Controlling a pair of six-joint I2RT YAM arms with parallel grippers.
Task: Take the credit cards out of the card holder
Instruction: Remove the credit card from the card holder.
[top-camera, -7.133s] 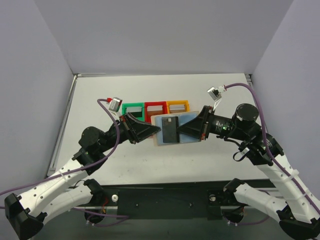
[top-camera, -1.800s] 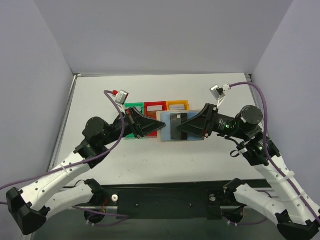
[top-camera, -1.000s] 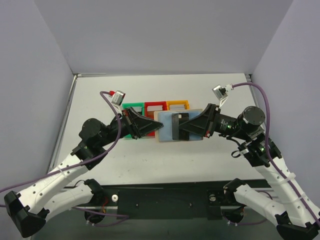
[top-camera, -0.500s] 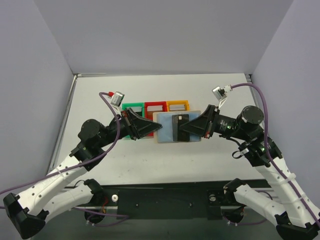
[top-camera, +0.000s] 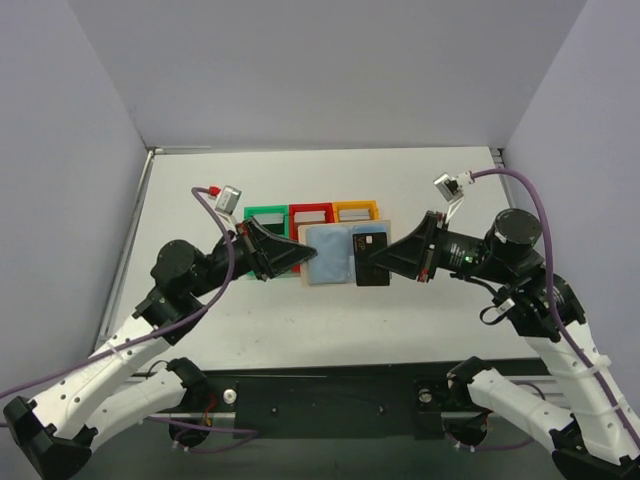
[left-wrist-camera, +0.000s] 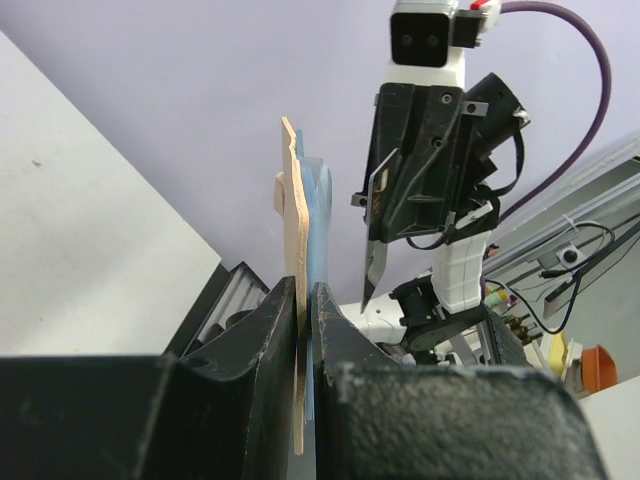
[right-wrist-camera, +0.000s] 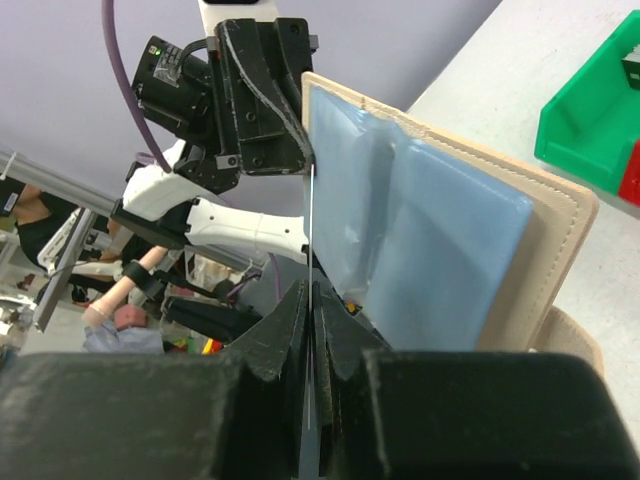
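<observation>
The card holder (top-camera: 325, 255), tan outside with light blue inner panels, hangs open above the table, and my left gripper (top-camera: 300, 257) is shut on its left edge. From the left wrist it shows edge-on (left-wrist-camera: 297, 230) between the fingers of the left gripper (left-wrist-camera: 303, 290). A dark credit card (top-camera: 371, 258) is over the holder's right panel with my right gripper (top-camera: 386, 262) shut on it. In the right wrist view the card is a thin upright line (right-wrist-camera: 311, 250) in the shut right gripper (right-wrist-camera: 312, 295), beside the blue panels of the card holder (right-wrist-camera: 430, 250).
Green (top-camera: 266, 216), red (top-camera: 310, 213) and orange (top-camera: 355, 210) plastic bins stand in a row on the table just behind the held holder. The green bin (right-wrist-camera: 590, 110) also shows in the right wrist view. Grey walls enclose the white table (top-camera: 200, 190).
My right gripper has closed on the card and drawn it slightly rightwards over the holder's right panel. My left gripper has shifted the holder a little to the left.
</observation>
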